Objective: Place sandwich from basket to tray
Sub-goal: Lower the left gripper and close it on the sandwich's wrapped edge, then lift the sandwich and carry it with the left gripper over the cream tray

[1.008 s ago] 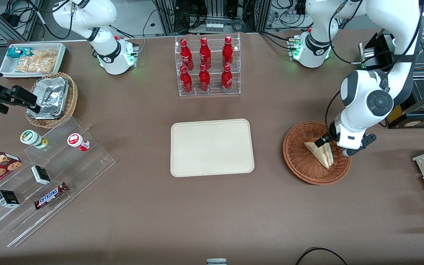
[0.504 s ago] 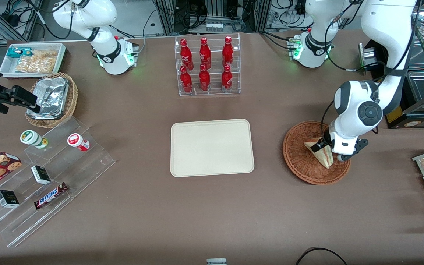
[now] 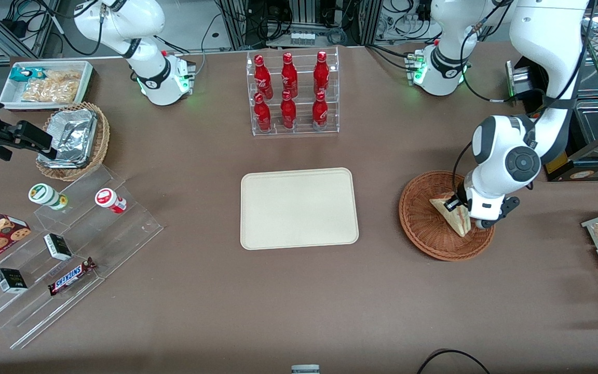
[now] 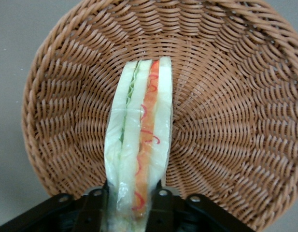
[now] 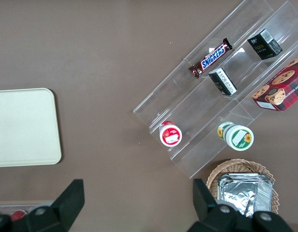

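Since a moment ago, the sandwich (image 3: 453, 215) has tipped up a little in the basket (image 3: 423, 228), and the left arm's gripper (image 3: 456, 203) has settled lower onto it. Its jaws are closed on the wide end of the sandwich, one black finger (image 4: 93, 210) on each side of the bread. From the wrist camera, the sandwich (image 4: 139, 140) stands on edge with its red, green and white layers showing, and the woven basket (image 4: 226, 121) lies under it. The sandwich is not lifted out yet; its pointed end rests on the wicker. The basket sits on the brown counter (image 3: 288, 296) toward the working arm's end. The cream tray (image 3: 299, 208) lies flat beside it, well apart, in the middle of the counter. Farther from the front camera stands a clear rack of red bottles (image 3: 291, 93).
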Robot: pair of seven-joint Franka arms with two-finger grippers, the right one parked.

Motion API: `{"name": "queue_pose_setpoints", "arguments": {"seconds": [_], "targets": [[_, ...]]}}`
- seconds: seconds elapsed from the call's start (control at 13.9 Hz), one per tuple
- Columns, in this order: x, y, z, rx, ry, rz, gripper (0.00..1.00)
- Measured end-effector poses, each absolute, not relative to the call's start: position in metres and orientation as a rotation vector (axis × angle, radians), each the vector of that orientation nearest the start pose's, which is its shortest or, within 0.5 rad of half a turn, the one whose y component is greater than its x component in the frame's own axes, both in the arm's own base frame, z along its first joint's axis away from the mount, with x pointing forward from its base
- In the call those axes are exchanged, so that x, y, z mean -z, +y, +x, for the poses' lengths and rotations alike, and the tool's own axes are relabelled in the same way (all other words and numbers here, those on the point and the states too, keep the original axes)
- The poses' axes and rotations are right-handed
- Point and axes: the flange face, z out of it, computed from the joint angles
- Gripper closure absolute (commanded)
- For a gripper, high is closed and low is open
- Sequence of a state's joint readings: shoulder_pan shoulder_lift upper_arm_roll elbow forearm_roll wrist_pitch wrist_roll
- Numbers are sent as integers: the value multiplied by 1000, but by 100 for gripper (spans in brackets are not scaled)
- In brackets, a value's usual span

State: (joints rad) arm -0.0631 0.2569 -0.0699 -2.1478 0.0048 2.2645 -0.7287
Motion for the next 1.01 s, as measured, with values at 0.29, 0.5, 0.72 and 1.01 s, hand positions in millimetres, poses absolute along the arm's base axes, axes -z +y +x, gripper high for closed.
{"name": "queue_pose_setpoints", "arguments": {"seconds": [0.29, 0.5, 0.72, 1.01], "targets": [[-321, -110, 567, -263, -576, -3027, 95], [-341, -133, 574, -254, -295, -3089, 91], [-347, -172, 574, -262, -172, -3114, 96], [-338, -246, 575, -230, -73, -3103, 98]]}}
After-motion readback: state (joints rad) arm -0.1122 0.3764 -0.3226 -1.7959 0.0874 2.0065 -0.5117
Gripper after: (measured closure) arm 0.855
